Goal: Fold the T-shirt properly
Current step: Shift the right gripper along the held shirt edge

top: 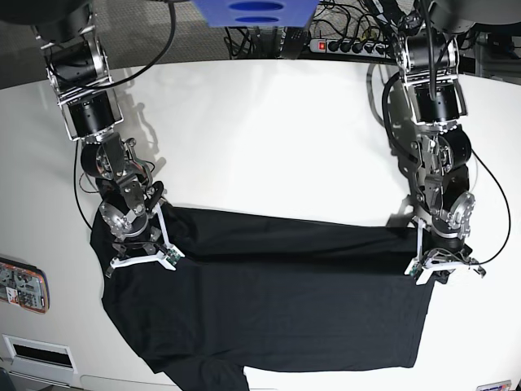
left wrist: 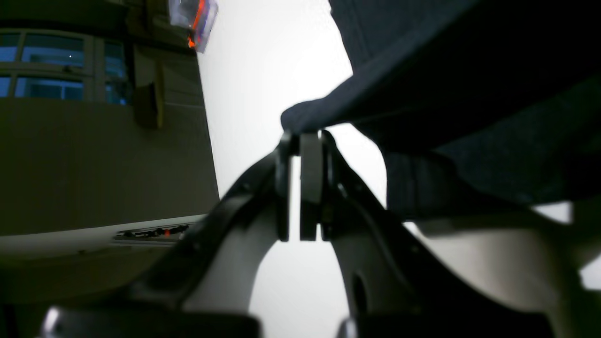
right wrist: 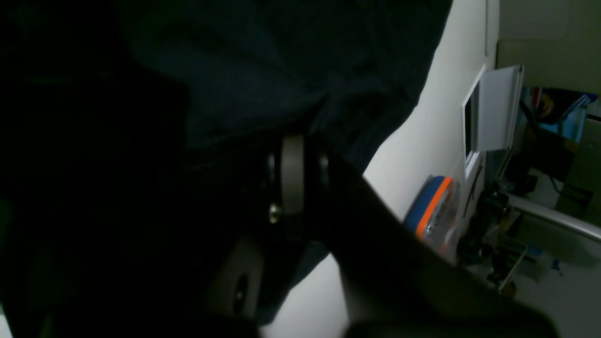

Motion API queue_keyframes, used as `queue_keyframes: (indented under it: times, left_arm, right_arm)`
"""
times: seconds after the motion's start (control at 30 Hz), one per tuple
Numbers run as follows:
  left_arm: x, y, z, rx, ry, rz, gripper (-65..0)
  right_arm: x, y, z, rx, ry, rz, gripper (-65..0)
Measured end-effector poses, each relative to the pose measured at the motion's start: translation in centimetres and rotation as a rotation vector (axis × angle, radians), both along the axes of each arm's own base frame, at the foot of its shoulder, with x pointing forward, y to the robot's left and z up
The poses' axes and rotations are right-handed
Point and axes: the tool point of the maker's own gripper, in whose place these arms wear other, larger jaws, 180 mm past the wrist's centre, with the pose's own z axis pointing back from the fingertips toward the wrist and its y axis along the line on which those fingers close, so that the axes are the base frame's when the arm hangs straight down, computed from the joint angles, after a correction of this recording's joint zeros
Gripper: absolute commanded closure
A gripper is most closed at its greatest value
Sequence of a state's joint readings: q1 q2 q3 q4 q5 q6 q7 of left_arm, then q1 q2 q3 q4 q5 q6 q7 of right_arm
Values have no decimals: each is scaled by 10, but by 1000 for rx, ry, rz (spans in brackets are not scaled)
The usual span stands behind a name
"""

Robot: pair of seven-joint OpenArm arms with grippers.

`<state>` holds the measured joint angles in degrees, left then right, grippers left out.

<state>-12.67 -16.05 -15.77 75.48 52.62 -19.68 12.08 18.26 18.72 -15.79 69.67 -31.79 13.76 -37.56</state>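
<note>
T-shirt (top: 269, 309) cloth is pinched in both claws: the left gripper (left wrist: 300, 141) clamps a fold edge, the right gripper (right wrist: 293, 155) is closed inside dark fabric. Between them the shirt spreads across the white table (top: 269, 138), near edge.

A white table (top: 269, 130) with a curved far edge is filling most of the base view under even light, and a power strip (top: 346, 45) with a lit red switch is lying among tangled black cables (top: 269, 37) on the grey floor behind it. In the left wrist view, a window (left wrist: 51, 65) is showing blue dusk light above a dim olive wall (left wrist: 103, 164). A blue and orange packet (right wrist: 429, 209) is sitting at the table's edge in the right wrist view, near a white panel (right wrist: 493, 110) leaning upright.
</note>
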Motion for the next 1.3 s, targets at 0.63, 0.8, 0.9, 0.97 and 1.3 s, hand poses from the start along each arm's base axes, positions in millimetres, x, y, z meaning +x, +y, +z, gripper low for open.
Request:
queue_keyframes:
  times: [0.63, 0.8, 0.9, 0.97, 1.3]
  left_arm:
    - [-6, 0, -6, 2, 15, 2, 0]
    - [-6, 0, -6, 1, 15, 2, 0]
    - [-6, -1, -6, 1, 15, 2, 0]
    - [-6, -1, -6, 1, 16, 1, 0]
    - [-6, -1, -7, 0, 17, 1, 0]
  right_arm:
    - [8, 13, -15, 11, 35, -20, -462]
    - [7, 13, -16, 11, 37, -20, -462]
    - [7, 14, -16, 12, 37, -20, -462]
    - [7, 15, -10, 5, 29, -14, -462]
    - [27, 46, 76, 33, -180, 20, -462]
